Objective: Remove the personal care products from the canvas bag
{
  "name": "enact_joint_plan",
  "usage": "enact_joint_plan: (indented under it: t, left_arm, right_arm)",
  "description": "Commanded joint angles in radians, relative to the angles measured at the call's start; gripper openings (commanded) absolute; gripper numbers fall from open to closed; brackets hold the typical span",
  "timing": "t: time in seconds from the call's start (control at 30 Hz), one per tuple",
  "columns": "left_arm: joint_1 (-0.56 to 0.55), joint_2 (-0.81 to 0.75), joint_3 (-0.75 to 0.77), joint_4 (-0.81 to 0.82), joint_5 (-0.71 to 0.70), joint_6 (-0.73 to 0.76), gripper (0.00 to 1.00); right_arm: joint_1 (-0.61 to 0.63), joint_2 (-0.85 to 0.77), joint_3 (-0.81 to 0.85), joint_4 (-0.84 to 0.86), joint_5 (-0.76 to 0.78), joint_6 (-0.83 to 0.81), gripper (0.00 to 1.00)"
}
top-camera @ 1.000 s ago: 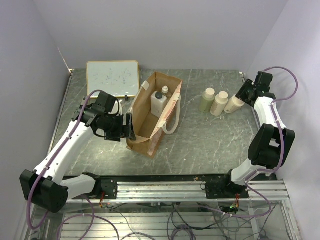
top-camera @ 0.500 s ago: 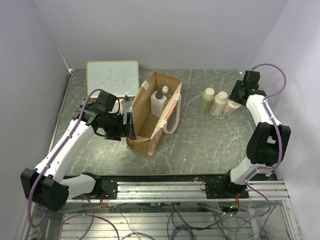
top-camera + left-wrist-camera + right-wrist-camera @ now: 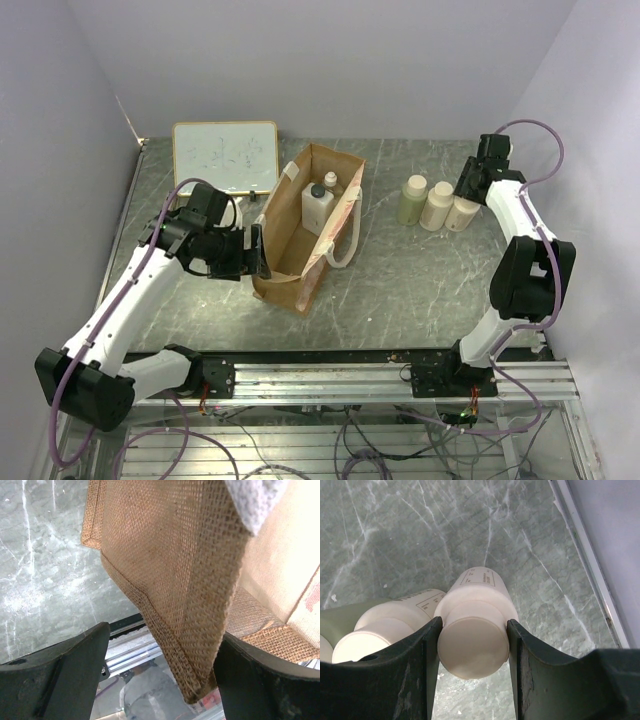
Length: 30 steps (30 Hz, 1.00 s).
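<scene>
The canvas bag (image 3: 300, 282) stands open-mouthed on the tabletop (image 3: 420, 285), a little left of its middle, one cream strap handle (image 3: 347, 240) hanging over the right side. Two of the personal care products are in it, at its far end: a white squarish bottle (image 3: 316, 208) with a dark cap and, just behind that, a slim bottle (image 3: 330, 184) of which only the white top shows. The left jaws are spread wide over the near left wall of the bag (image 3: 170, 580). The burlap edge hangs between them, with a clear gap at one finger (image 3: 55, 680), so nothing is gripped. Three round-capped bottles stand in a close row near the far right corner of the tabletop: a greenish-beige bottle (image 3: 413, 200) on the left, a cream bottle (image 3: 437, 206) in the middle and an end bottle (image 3: 460, 214) on the right. The right jaws are clenched on the end bottle (image 3: 472, 640), one finger (image 3: 530, 675) pressed to each side of its cap, with the cream bottle (image 3: 385, 635) just beside it. The end bottle's base rests on the tabletop. A framed whiteboard (image 3: 225, 155) sits at the far left corner.
</scene>
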Motion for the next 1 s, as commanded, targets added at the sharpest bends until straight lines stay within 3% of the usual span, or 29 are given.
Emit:
enact_joint_plan:
  t: [0.0,0.27,0.5,0.63,0.77,0.97]
  left_arm:
    - [-0.005,-0.034,0.003,-0.042,-0.010,-0.003,0.90]
    - [-0.005,-0.048,0.003,-0.043,-0.008,-0.013,0.90]
    - [-0.005,-0.050,0.002,-0.040,-0.001,-0.011,0.90]
    - [-0.005,-0.050,-0.006,-0.027,0.007,-0.011,0.90]
    - [-0.005,-0.046,-0.013,-0.014,0.018,-0.012,0.90]
    - [-0.005,-0.028,-0.019,0.005,0.038,-0.009,0.90]
  right_arm:
    - [-0.015,0.020,0.031,-0.017,-0.059,0.018,0.13]
    - [-0.021,0.025,0.051,-0.050,-0.088,0.001,0.50]
    - [-0.020,-0.048,0.050,-0.098,-0.066,0.006,0.70]
    - [-0.020,-0.141,-0.039,-0.094,-0.076,0.018,0.76]
    - [-0.013,-0.241,-0.158,-0.098,-0.200,0.051,0.76]
    - [0.146,-0.380,-0.254,-0.090,-0.274,0.100,0.77]
